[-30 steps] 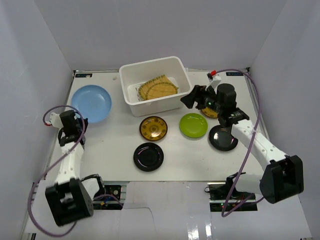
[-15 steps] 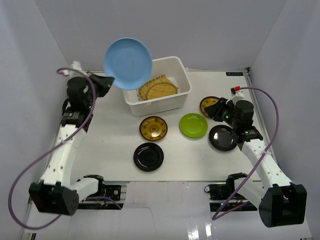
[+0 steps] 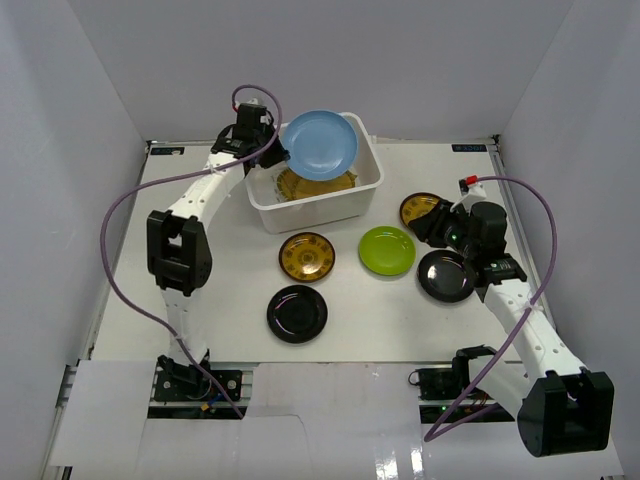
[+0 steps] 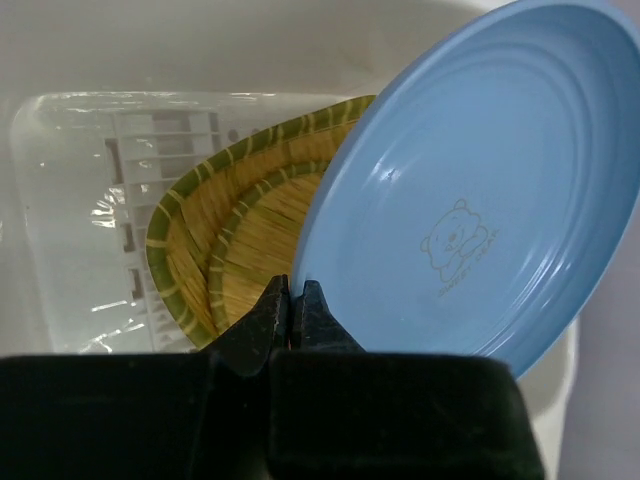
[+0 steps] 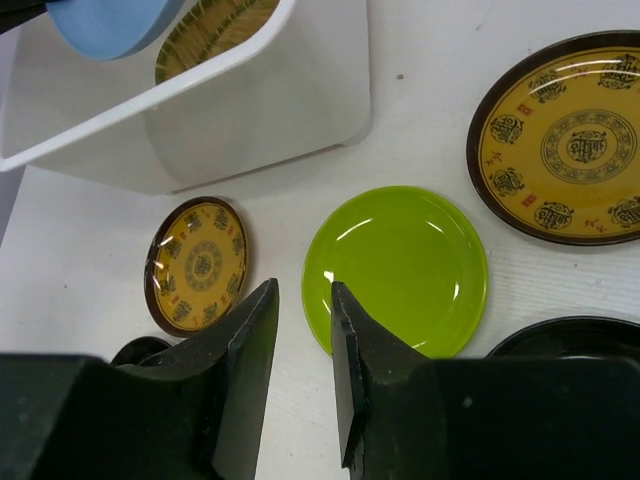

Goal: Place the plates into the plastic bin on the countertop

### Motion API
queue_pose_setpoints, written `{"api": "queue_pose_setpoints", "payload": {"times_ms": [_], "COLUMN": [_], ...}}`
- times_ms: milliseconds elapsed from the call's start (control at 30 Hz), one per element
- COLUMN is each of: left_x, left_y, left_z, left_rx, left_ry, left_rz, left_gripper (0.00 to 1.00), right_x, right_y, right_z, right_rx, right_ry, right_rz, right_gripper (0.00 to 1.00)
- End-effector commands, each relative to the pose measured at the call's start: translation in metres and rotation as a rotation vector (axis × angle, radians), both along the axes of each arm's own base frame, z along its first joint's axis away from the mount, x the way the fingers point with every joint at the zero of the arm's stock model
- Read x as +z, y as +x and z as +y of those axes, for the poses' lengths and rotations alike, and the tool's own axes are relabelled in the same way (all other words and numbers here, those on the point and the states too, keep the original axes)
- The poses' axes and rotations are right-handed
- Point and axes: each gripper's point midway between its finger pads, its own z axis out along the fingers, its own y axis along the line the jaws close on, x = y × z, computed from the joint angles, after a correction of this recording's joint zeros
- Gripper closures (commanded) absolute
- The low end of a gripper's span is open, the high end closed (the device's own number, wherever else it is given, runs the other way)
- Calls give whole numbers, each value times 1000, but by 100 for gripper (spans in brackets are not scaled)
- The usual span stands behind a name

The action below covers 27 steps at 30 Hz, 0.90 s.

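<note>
**A:** What does the left gripper (image 4: 290,300) have?

**B:** Its jaws are pressed together on the lower rim of the blue plate (image 4: 470,190), with only the rim's thickness between them. The plate is somewhat tilted, its hollow face toward the wrist camera, and a small bear is printed in it.

**A:** Where is that plate?

**B:** Above the bin (image 3: 310,212), which sits at the far side of the countertop (image 3: 230,280). From overhead the plate hangs over the bin's far half, gripped at its left edge. Two straw plates (image 4: 230,230) lie nested on the bin floor below it. The blue rim overlaps them in the wrist view, but I cannot tell whether it touches them.

**A:** And the right gripper (image 5: 303,295)?

**B:** Its jaws stand a narrow gap apart with nothing between them. Under that gap are bare countertop and the left edge of the green plate (image 5: 400,265).

**A:** What lies around it?

**B:** All of it lies flat on the countertop.
- A gold plate (image 5: 198,265) is left of the green one, just in front of the bin's near wall.
- A second gold plate (image 5: 570,140) is beyond the green one, to the right.
- A black plate (image 3: 446,275) is just beside the green plate on its near right.
- A second black plate (image 3: 297,313) is nearer the arms, just in front of the first gold plate.
</note>
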Motion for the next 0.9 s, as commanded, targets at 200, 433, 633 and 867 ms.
{"api": "queue_pose_setpoints", "payload": {"times_ms": [200,433,633,867], "left_x": [-25,-23,52,173], "left_y": [12,11,8,-73], "left_z": [-20,-26,-32,-17], "left_rx": [-109,-158,-201,-237], "left_ry": [65,67,17,-61], "left_rz": [84,70,-77,-345], "left_gripper": [96,34,17,16], "right_x": [-4,-33,-37,-73], "right_y": [4,21,47,75], "right_z": [-17,-42,-82,-135], "right_rx": [-61,-204,-349,-514], "right_ry": [-86,-153,-184,-204], "right_rz": [14,89,132,247], "right_gripper": [60,59,50,36]}}
